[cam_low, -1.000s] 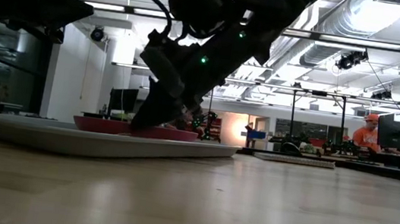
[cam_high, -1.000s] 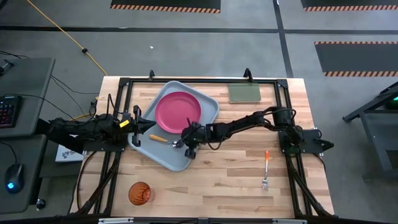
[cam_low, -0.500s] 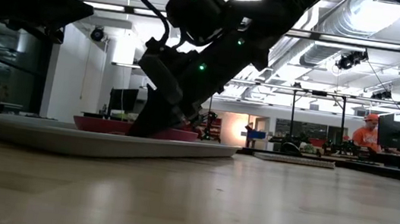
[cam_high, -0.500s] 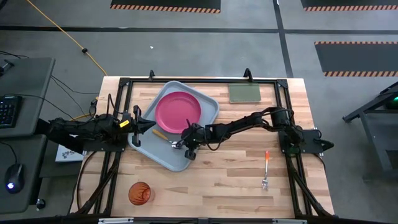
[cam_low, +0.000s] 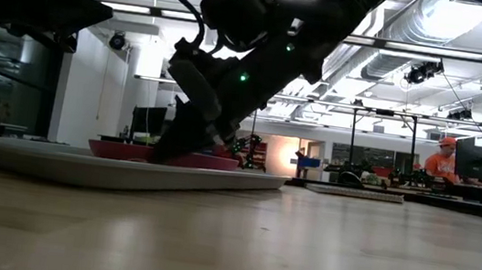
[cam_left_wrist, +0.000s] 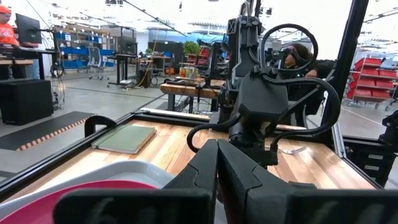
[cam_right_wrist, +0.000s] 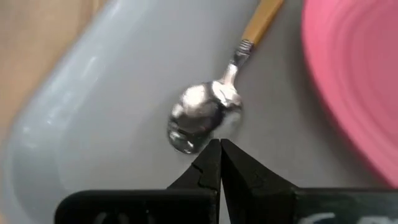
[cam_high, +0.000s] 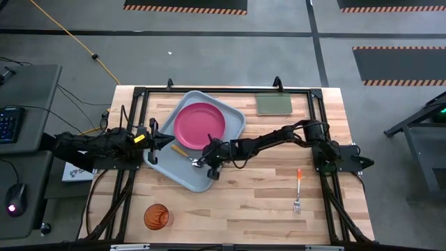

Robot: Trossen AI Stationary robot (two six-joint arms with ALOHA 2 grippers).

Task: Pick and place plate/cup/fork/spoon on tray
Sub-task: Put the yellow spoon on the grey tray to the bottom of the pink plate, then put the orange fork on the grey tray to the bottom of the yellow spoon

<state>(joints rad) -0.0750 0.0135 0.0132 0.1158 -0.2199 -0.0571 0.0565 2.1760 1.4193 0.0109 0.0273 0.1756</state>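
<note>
The grey-blue tray (cam_high: 195, 174) lies at the table's left middle, with the pink plate (cam_high: 201, 124) resting flat in its far half. The spoon (cam_high: 185, 154) lies flat on the tray floor beside the plate, its orange handle (cam_right_wrist: 261, 22) pointing away from my right gripper. My right gripper (cam_high: 205, 164) is shut and low over the tray, its tips (cam_right_wrist: 220, 144) at the near rim of the spoon's metal bowl (cam_right_wrist: 202, 115). My left gripper (cam_high: 167, 141) is shut and empty at the tray's left rim. The fork (cam_high: 297, 188) and the orange cup (cam_high: 156, 217) rest on the bare table. My right gripper's shut fingertips (cam_right_wrist: 211, 155) stand right at the edge of the spoon's bowl (cam_right_wrist: 189, 140), slanting down from the table's right. I cannot tell whether they touch it. The spoon lies flat on the tray floor.
A flat green pad (cam_high: 274, 104) lies at the far right of the table. The black frame rail (cam_high: 223, 90) runs round the table's far and side edges. Bare wood lies between the tray and the fork. A person (cam_low: 444, 158) sits far off in the room.
The spoon has turned on the tray floor: its handle end has swung toward the plate while its bowl stayed near my right gripper's tips. My right gripper rose slightly and came back down over the tray.
</note>
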